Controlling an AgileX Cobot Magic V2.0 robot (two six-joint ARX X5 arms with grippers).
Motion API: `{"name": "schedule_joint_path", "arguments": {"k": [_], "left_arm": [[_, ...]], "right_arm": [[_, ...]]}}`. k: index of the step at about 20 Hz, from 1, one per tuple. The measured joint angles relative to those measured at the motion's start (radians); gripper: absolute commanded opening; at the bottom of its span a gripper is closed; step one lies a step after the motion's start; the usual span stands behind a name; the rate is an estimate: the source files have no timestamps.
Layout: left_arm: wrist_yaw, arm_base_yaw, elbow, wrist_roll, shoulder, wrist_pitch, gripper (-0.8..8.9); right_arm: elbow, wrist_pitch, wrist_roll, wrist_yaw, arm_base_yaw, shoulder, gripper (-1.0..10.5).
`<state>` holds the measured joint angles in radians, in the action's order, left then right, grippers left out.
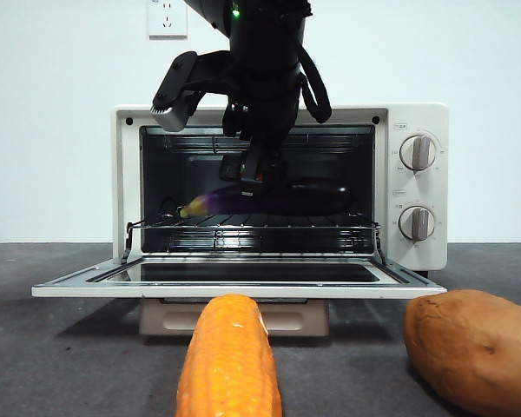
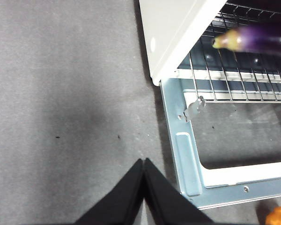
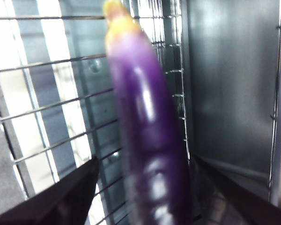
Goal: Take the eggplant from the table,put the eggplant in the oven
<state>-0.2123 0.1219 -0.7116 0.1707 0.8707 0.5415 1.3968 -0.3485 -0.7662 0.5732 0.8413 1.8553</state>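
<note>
The glossy purple eggplant [image 1: 282, 201] lies lengthwise inside the cream-white oven [image 1: 425, 117], on or just over its wire rack [image 1: 317, 228], with its yellowish stem tip towards the left. It looks blurred. My right gripper [image 1: 253, 176] reaches down into the oven's mouth right above it. In the right wrist view the eggplant [image 3: 147, 140] sits between the right gripper's [image 3: 144, 158] open jaws, with a small gap on each side. My left gripper [image 2: 144, 161] is shut and empty over the grey table [image 2: 61, 103], beside the door's left corner.
The oven door [image 1: 243, 289] is folded down flat towards the front. An orange-yellow corn cob [image 1: 230, 360] lies on the table in front of the door, and a brown sweet potato [image 1: 473, 347] at the front right.
</note>
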Motion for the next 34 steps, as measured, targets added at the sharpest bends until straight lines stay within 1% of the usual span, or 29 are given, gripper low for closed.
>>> {"name": "schedule_joint_path", "arguments": {"k": [6, 8, 16, 19, 22, 24, 27, 30, 32, 34], "left_arm": [[-0.028, 0.0, 0.0, 0.0, 0.0, 0.0, 0.06], [-0.028, 0.0, 0.0, 0.0, 0.0, 0.0, 0.06], [-0.028, 0.0, 0.0, 0.0, 0.0, -0.005, 0.06], [-0.028, 0.0, 0.0, 0.0, 0.026, -0.028, 0.06], [-0.028, 0.0, 0.0, 0.0, 0.078, -0.06, 0.06], [-0.032, 0.0, 0.0, 0.0, 0.129, -0.068, 0.06], [-0.101, 0.0, 0.0, 0.0, 0.23, -0.082, 0.06], [-0.141, 0.0, 0.0, 0.0, 0.339, -0.12, 0.06], [-0.171, 0.0, 0.0, -0.007, 0.406, -0.133, 0.06], [-0.187, 0.0, 0.0, -0.014, 0.467, -0.146, 0.06]], "right_arm": [[0.0, -0.005, 0.095, 0.002, 0.016, 0.0, 3.2], [0.0, -0.007, 0.113, 0.0, 0.023, 0.0, 3.2], [0.0, -0.008, 0.138, 0.003, 0.028, 0.0, 3.2], [0.0, -0.021, 0.145, 0.002, 0.06, -0.007, 3.2], [0.0, -0.065, 0.166, -0.002, 0.085, -0.069, 3.2], [0.0, -0.123, 0.208, -0.032, 0.096, -0.128, 3.2], [0.0, -0.229, 0.312, -0.116, 0.123, -0.229, 3.2], [0.0, -0.311, 0.405, -0.185, 0.149, -0.345, 2.7], [0.0, -0.344, 0.451, -0.189, 0.163, -0.415, 2.3], [0.0, -0.373, 0.482, -0.191, 0.175, -0.481, 1.8]]}}
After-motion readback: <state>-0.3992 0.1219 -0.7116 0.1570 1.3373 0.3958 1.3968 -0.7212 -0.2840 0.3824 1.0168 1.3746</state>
